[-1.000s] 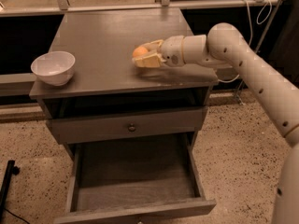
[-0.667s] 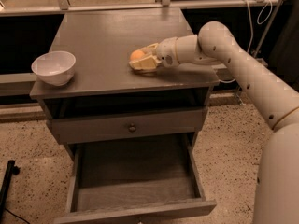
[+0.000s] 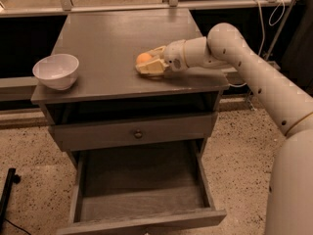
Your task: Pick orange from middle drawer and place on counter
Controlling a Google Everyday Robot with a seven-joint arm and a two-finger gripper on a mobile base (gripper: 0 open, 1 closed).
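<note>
Gripper [image 3: 145, 62] lies low on the counter [image 3: 102, 40], with the orange [image 3: 143, 58] at its tip. Whether it grasps or has released cannot be told. Bowl [image 3: 56, 70] stands well beyond its tip, and the open drawer [image 3: 142, 199] sits below.

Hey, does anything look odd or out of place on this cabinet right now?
Nothing is spilled or broken. The middle drawer hangs wide open, its floor bare; the orange is at the gripper, low over the counter. The white bowl stands upright near the counter's left front edge.
</note>
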